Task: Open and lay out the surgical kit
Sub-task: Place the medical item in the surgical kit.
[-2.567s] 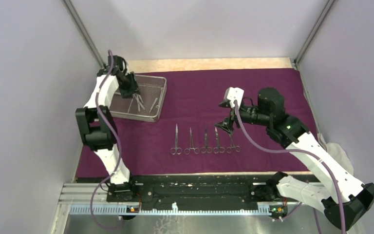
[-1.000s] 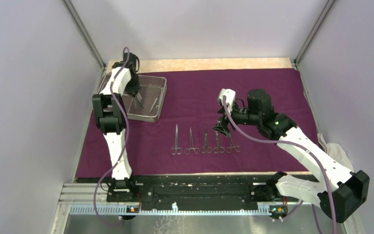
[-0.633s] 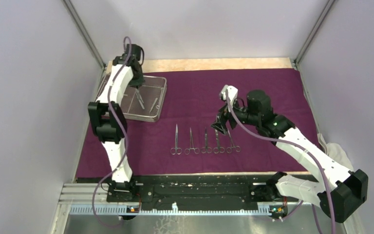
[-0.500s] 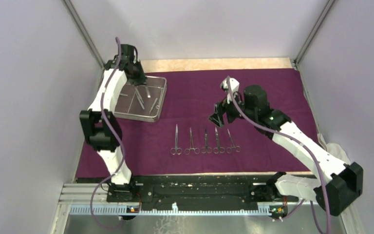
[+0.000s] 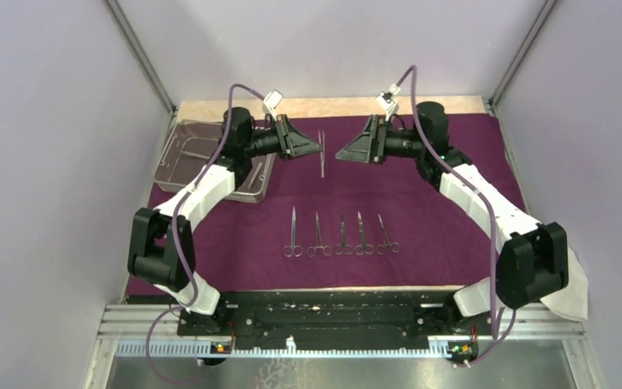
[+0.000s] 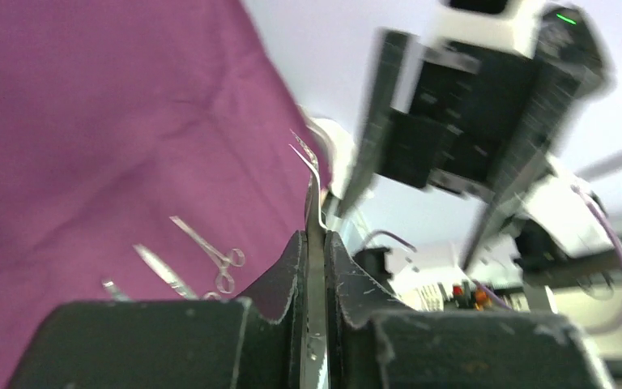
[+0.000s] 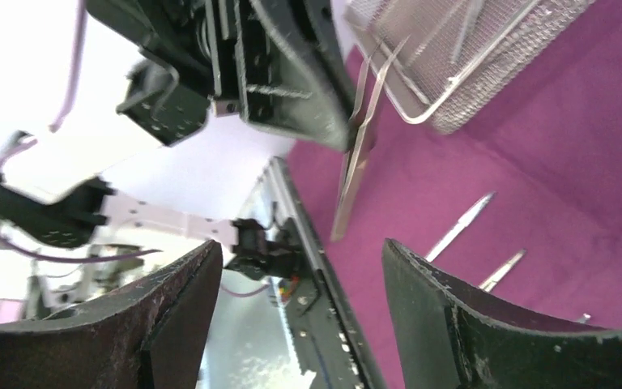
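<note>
The purple cloth wrap (image 5: 453, 219) lies spread over the table, with the wire-mesh tray (image 5: 180, 154) at its back left. Several scissor-like instruments (image 5: 341, 235) lie in a row on the cloth. My left gripper (image 5: 315, 151) hangs above the cloth's back middle, shut on steel tweezers (image 5: 321, 164), which point toward the back wall. The left wrist view shows the tweezers (image 6: 315, 182) pinched between the fingers (image 6: 291, 267). My right gripper (image 5: 339, 155) faces the left one from the right, open and empty. In the right wrist view the tweezers (image 7: 355, 166) lie ahead of its spread fingers (image 7: 174, 312).
A white cloth (image 5: 571, 288) hangs off the table's right edge by the right arm's base. Grey walls close in the left, right and back. The black rail (image 5: 324, 320) with both arm bases runs along the near edge. More instruments lie in the tray (image 7: 453, 57).
My left arm lifted the tweezers from the tray and swung right over the cloth. My right arm turned to face the left gripper.
</note>
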Tool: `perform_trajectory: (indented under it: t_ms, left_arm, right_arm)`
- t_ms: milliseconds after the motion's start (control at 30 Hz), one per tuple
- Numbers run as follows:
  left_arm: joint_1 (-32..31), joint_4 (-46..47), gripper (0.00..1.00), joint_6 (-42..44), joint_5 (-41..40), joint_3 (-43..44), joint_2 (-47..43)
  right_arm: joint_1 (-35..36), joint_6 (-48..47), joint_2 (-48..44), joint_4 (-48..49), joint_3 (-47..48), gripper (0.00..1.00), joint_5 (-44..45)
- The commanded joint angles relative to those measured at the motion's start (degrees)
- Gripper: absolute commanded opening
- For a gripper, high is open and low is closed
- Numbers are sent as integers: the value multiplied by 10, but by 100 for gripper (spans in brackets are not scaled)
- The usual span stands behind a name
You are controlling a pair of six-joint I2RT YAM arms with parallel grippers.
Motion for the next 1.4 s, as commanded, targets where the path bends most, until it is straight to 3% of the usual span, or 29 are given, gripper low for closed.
perform_trajectory:
  t_ms: [0,267,333,400,600,700,833,1233,1367]
  left_arm:
    - [-22,241,0,-112,90,-27,-42]
    - [-51,537,0,-337,81,-41,-23]
    - [-57,564,0,-364,70,-28,-17]
    - [-62,588,0,-390,60,-11,-6]
    - [-69,585,0,-400,46,28,4]
    - [-75,589,0,-404,40,39,13]
    - [-79,612,0,-422,28,57,29]
    - [-86,640,0,-443,28,77,40]
    - [-86,653,0,-452,28,76,41]
  right_arm:
    - [-38,272,-12,357,-71,70,-151]
    - [-31,570,39,807,-103,66,-146]
    - [-14,613,72,860,-81,62,-147]
    - [0,609,83,854,-68,61,-143]
    - [-1,464,45,677,-57,62,-152]
    - [17,554,70,787,-44,60,-159]
    - [22,706,120,997,-28,47,-126]
    - [17,738,124,1024,-29,42,-92]
    - [15,743,122,1024,-19,33,-88]
